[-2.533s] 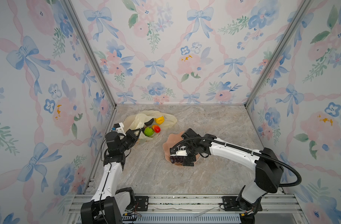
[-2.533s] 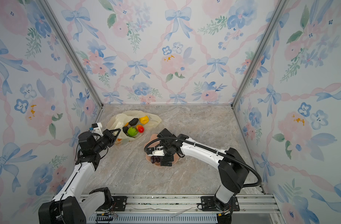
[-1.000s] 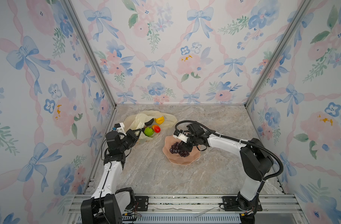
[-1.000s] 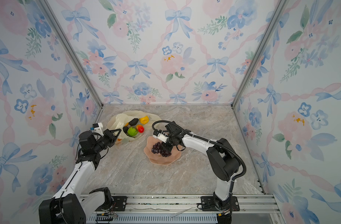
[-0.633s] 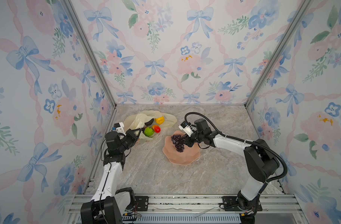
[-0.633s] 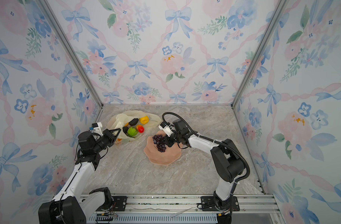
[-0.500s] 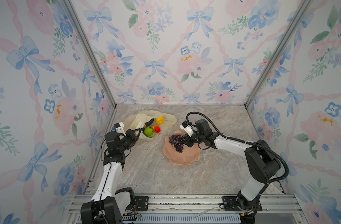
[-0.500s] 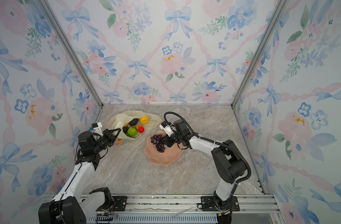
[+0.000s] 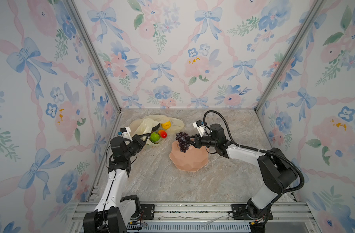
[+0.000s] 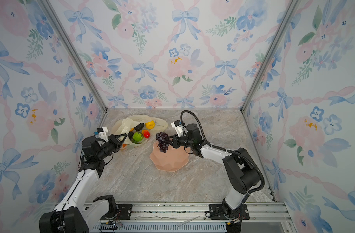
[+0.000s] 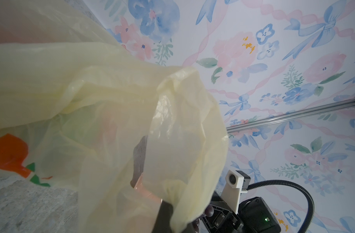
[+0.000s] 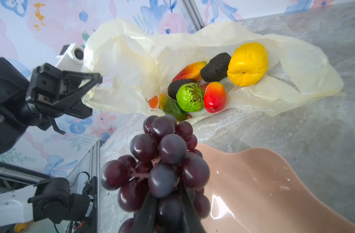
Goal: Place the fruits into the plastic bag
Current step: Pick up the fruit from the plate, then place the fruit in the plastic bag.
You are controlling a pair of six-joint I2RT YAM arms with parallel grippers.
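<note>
One pink bowl point(image 9: 192, 161) is set nearest on the stone table point(image 9: 162, 181). Just over its 11 o'clock rim a grape bunch point(image 9: 182, 141) is held up, squeezed tight by the right gripper point(image 9: 189, 139), which is stretched in from 3 o'clock. Farther back, at 10 o'clock from the bowl, the plastic bag point(image 9: 141, 126) is spread open, and its edge is pinched shut in the left gripper point(image 9: 147, 135). Inside it a green ball point(image 9: 154, 137), a red mango point(image 9: 162, 133), a black avocado point(image 9: 156, 127) and a yellow lemon point(image 9: 166, 125) are seen.
</note>
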